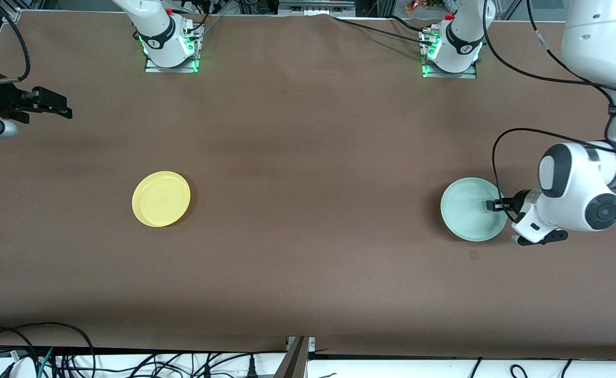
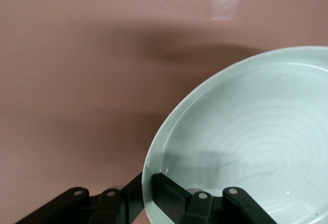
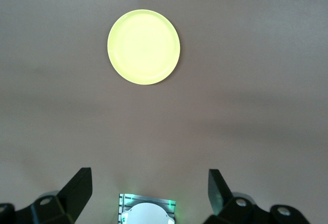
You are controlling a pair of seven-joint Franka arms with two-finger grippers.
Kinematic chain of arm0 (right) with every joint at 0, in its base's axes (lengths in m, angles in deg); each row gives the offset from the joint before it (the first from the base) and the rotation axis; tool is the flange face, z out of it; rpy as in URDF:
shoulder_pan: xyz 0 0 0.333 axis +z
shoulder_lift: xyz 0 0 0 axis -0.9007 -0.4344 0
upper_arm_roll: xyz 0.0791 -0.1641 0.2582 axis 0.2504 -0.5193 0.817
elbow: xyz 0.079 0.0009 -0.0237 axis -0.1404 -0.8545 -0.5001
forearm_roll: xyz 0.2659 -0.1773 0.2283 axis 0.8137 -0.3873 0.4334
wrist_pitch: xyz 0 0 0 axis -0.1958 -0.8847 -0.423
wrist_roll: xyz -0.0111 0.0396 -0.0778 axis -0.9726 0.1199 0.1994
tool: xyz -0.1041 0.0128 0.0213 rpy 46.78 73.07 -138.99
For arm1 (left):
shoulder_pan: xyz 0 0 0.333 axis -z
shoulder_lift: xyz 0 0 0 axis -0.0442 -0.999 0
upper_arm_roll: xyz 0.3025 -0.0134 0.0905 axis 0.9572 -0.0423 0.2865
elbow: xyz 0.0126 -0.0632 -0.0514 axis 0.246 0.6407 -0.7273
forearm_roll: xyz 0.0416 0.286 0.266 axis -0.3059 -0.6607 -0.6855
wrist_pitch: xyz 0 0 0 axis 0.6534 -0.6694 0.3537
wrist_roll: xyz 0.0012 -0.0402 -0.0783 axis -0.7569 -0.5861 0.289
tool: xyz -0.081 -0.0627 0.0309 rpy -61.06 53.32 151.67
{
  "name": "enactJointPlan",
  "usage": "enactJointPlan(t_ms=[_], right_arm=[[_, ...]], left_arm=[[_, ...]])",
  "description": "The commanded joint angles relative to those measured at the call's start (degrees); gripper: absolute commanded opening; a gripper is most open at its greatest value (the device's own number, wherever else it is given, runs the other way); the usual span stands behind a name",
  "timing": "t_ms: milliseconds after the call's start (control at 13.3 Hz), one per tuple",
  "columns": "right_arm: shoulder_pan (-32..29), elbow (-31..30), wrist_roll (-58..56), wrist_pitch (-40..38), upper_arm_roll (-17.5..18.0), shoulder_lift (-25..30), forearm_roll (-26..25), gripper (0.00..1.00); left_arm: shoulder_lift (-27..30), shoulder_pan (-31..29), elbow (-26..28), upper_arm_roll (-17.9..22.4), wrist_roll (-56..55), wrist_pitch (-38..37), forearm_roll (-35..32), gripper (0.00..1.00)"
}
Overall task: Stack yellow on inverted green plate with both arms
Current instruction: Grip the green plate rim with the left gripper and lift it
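1. Brown table (image 1: 308, 252) carries 1 plate; my left gripper holds another above it, well apart.
2. Green plate (image 1: 470, 209), at my left arm's end, is face up; my left gripper (image 1: 494, 205) pinches its rim. Risk: thin grip slips during inversion.
3. Yellow plate (image 1: 161, 198) lies below my right gripper (image 3: 148, 190), which hangs spread and waiting.

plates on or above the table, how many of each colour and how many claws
yellow plate: 1, lying alone toward the right arm's end of the table
green plate: 1, face up, rim pinched by the left claw
claws: 2, the right claw open and waiting up in the air
total: 2 plates, 2 claws
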Motion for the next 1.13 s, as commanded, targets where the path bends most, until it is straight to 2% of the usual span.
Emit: enactJointPlan(t_ms=[0,150,301,451,601,827,1052], right_arm=[[-0.03,0.68,-0.63,-0.76,-0.07,-0.14,-0.57,1.0],[-0.03,0.68,-0.63,-0.76,-0.07,-0.14,-0.66,1.0],[-0.03,0.68,-0.63,-0.85,-0.07,-0.14,-0.57,1.0],[-0.03,0.68,-0.55,-0.85,-0.07,-0.14,-0.57,1.0],[-0.03,0.68,-0.63,-0.76,-0.07,-0.14,-0.57,1.0],[-0.03,0.68,-0.55,-0.76,-0.07,-0.14,-0.57,1.0],[-0.03,0.68,-0.63,-0.76,-0.07,-0.14,-0.57,1.0]], left_arm=[[-0.5,2.91,-9.21,0.08,0.6,-7.36,-4.95,0.0],[-0.41,6.33,-13.34,-0.1,0.69,-10.97,-10.14,0.0],[-0.41,13.25,-15.29,-0.1,0.08,-13.7,-16.46,0.0],[-0.5,20.47,-15.65,0.51,-3.5,-13.71,-20.78,0.0],[-0.76,26.1,-15.74,0.6,-8.25,-13.62,-28.5,0.0],[-2.16,32.96,-15.65,0.69,-15.1,-13.62,-31.61,0.0],[-6.2,42.35,-15.65,0.69,-23.79,-13.88,-43.01,0.0]])
